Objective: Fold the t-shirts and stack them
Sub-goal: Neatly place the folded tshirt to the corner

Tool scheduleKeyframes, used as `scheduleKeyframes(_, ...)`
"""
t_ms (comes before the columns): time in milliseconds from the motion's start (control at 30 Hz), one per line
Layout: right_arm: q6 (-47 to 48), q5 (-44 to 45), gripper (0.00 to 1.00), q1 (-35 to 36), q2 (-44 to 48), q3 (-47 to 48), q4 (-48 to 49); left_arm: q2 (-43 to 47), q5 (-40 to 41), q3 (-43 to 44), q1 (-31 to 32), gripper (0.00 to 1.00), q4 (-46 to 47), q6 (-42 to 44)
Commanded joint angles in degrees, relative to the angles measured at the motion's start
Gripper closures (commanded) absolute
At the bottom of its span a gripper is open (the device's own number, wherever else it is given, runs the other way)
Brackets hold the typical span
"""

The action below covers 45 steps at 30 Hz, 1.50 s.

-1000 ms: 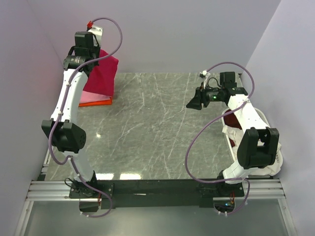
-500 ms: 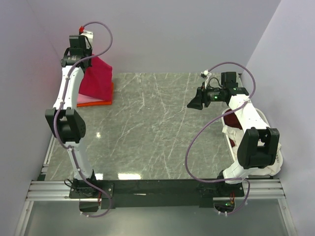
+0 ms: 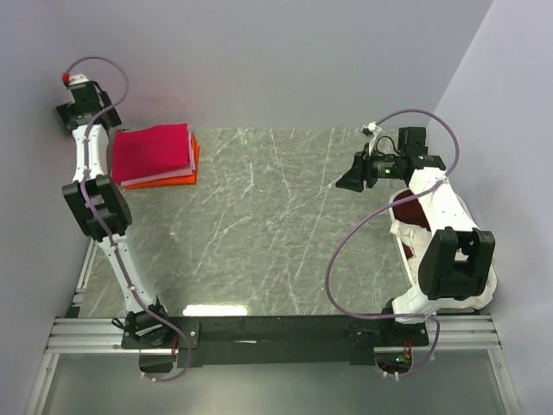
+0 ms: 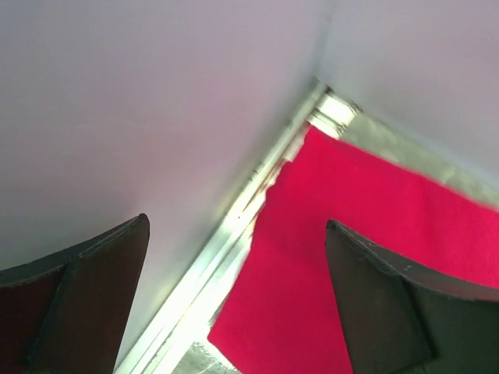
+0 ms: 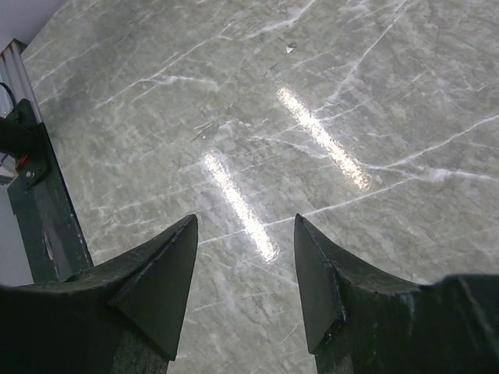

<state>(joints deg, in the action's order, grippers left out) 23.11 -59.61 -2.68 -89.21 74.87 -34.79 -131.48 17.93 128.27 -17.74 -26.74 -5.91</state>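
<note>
Fingers of left gripper (image 4: 236, 227) spread apart, nothing between them, near the wall (image 4: 117, 93) above the folded crimson t-shirt (image 3: 154, 152), top of a stack (image 3: 192, 164) at far left corner of the table (image 3: 276, 225), right gripper (image 5: 245, 224) also spread, nothing held, over the table.

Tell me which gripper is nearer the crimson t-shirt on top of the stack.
Left. The left gripper hangs open beside the crimson t-shirt, at its wall-side edge; the right gripper is far off, over the right side of the table.
</note>
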Motion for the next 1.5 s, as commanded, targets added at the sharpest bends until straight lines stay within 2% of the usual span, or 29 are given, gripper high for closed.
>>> scheduleKeyframes(0,1.32,-0.59,0.41,-0.31,1.76,0.54,-0.28,8.07,-4.37,4.00,0.77,0.00,2.67,-6.74)
scheduleKeyframes(133,1.76,1.43,0.41,-0.31,2.98,0.02,0.50,15.27,-12.37,-0.46,2.00,0.01,3.27,-8.94)
scheduleKeyframes(167,1.85,1.78,0.41,-0.22,3.42,-0.34,0.68,19.73,-14.83,-2.91,1.92,0.00,4.58,-9.64)
scheduleKeyframes(200,2.20,2.22,0.41,-0.31,3.69,-0.43,0.77,22.29,-17.12,-9.55,1.92,0.01,5.64,-10.25)
scheduleKeyframes(233,2.81,3.27,0.41,-0.40,3.78,-0.43,0.51,27.54,-23.23,-13.44,2.00,0.01,7.21,-10.61)
scheduleKeyframes(267,3.34,3.62,0.41,-0.31,3.87,-0.17,0.16,30.20,-25.64,-21.66,1.92,0.01,10.19,-11.39)
scheduleKeyframes(367,4.66,7.13,0.41,-0.31,4.48,-0.43,0.24,39.35,-37.50,-33.40,1.83,0.01,15.39,-15.96)
scheduleKeyframes(467,5.45,12.82,0.41,-0.40,6.41,-0.86,1.21,45.07,-44.97,-44.56,1.92,0.01,14.88,-19.40)
scheduleKeyframes(533,5.45,15.22,0.40,-0.66,7.82,-1.57,2.78,48.84,-46.49,-48.62,1.92,0.01,14.08,-19.93)
scheduleKeyframes(567,5.28,17.84,0.39,-0.75,9.48,-2.53,3.40,50.08,-47.80,-53.51,1.83,0.01,15.22,-19.58)
scheduleKeyframes(633,5.19,20.49,0.38,-0.75,11.24,-3.67,4.63,52.11,-47.12,-57.85,1.92,0.01,19.68,-20.63)
scheduleKeyframes(700,5.36,21.99,0.38,-0.75,13.62,-5.08,4.82,50.98,-48.94,-60.23,1.66,0.02,21.72,-20.89)
scheduleKeyframes(800,5.01,21.74,0.38,-0.75,16.69,-6.75,3.59,42.48,-59.72,-57.27,0.34,0.17,26.38,-25.43)
scheduleKeyframes(833,4.40,21.39,0.38,-0.75,17.57,-7.45,3.85,36.36,-63.16,-55.60,0.16,0.22,28.30,-26.77)
scheduleKeyframes(867,4.05,21.21,0.38,-0.75,19.23,-9.02,4.20,33.16,-66.16,-52.45,-0.28,0.35,32.76,-28.52)
scheduleKeyframes(900,3.87,20.95,0.38,-0.75,19.94,-9.74,4.46,30.09,-69.40,-50.33,-0.37,0.40,33.68,-31.85)
scheduleKeyframes(933,3.52,20.86,0.38,-0.75,20.56,-10.53,4.90,24.23,-71.00,-48.13,-0.46,0.45,34.29,-33.01)
scheduleKeyframes(967,3.43,20.94,0.38,-0.75,21.44,-11.84,4.99,21.47,-72.15,-43.85,-0.37,0.55,34.91,-33.81)
scheduleKeyframes(1000,3.43,20.77,0.38,-0.75,21.71,-12.38,5.16,19.01,-72.34,-41.80,-0.37,0.57,34.05,-34.51)
scheduleKeyframes(1067,3.69,20.59,0.38,-0.75,22.06,-13.52,5.17,13.72,-73.04,-37.76,-0.46,0.68,34.13,-35.57)
scheduleKeyframes(1167,3.87,20.24,0.38,-0.84,21.97,-13.87,5.08,8.27,-71.12,-33.54,-0.46,0.69,31.85,-36.28)
scheduleKeyframes(1200,3.78,20.24,0.38,-0.84,21.89,-13.70,5.08,6.78,-70.50,-32.39,-0.46,0.69,28.19,-34.80)
scheduleKeyframes(1333,3.69,19.71,0.38,-0.84,21.97,-13.87,5.16,-0.25,-68.65,-31.06,-0.37,0.69,23.42,-33.82)
scheduleKeyframes(1467,4.05,19.71,0.37,-0.84,21.71,-13.96,4.99,-2.20,-66.54,-30.71,-0.37,0.63,19.54,-31.44)
